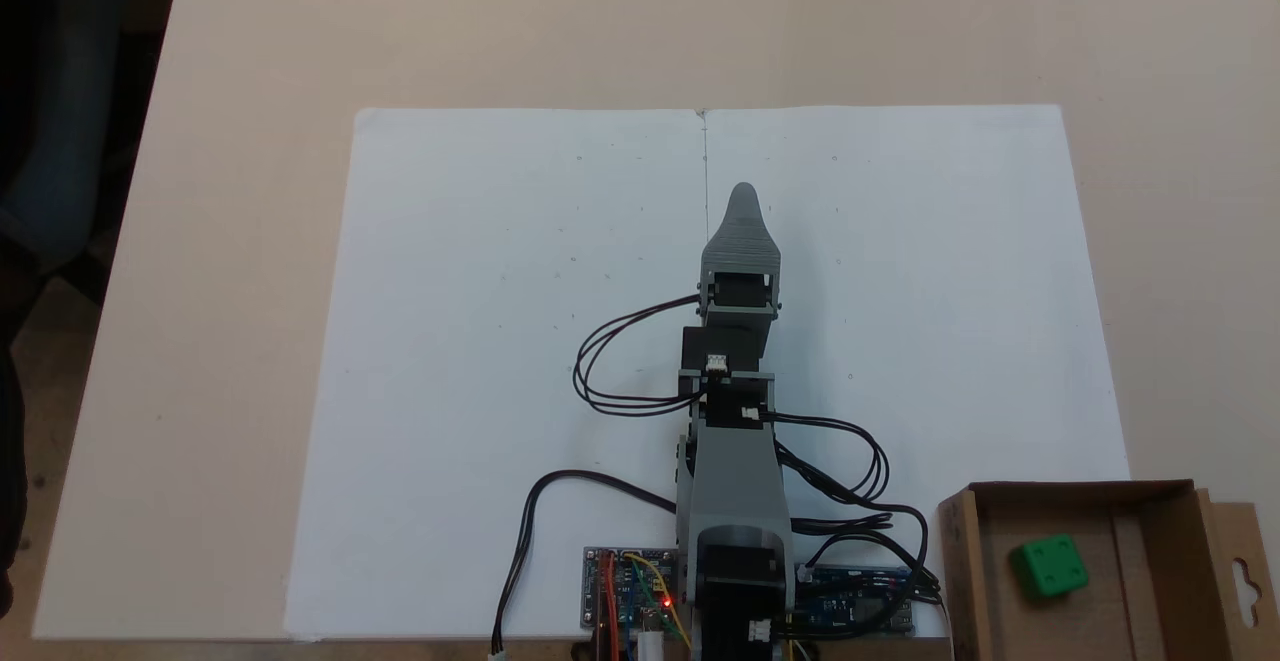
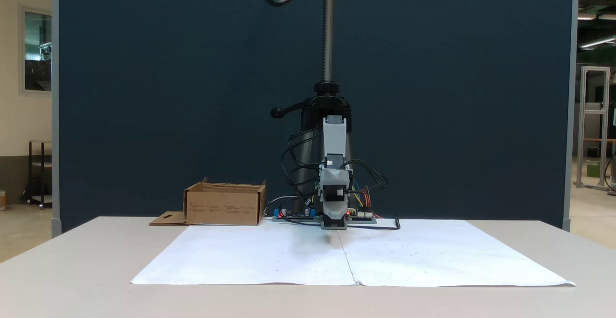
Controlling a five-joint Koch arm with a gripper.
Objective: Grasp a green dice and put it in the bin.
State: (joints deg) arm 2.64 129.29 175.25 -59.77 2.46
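The green dice (image 1: 1048, 566) lies inside the bin (image 1: 1080, 493), a shallow brown cardboard box at the lower right of a fixed view. From the front, the bin (image 2: 224, 206) stands left of the arm's base and its walls hide the dice. The grey arm stretches out low over the white paper (image 1: 480, 341). My gripper (image 1: 745, 199) points away from the base, far from the bin and with nothing seen in it. From above one jaw covers the other. From the front my gripper (image 2: 335, 222) is small and end-on, so any gap between the jaws does not show.
Circuit boards (image 1: 628, 589) and black cables (image 1: 610, 361) sit around the arm's base. The bin's side flap (image 1: 1245, 566) with a hang-hole sticks out to the right. A camera stand (image 2: 328, 44) rises behind the arm, with a dark partition behind it.
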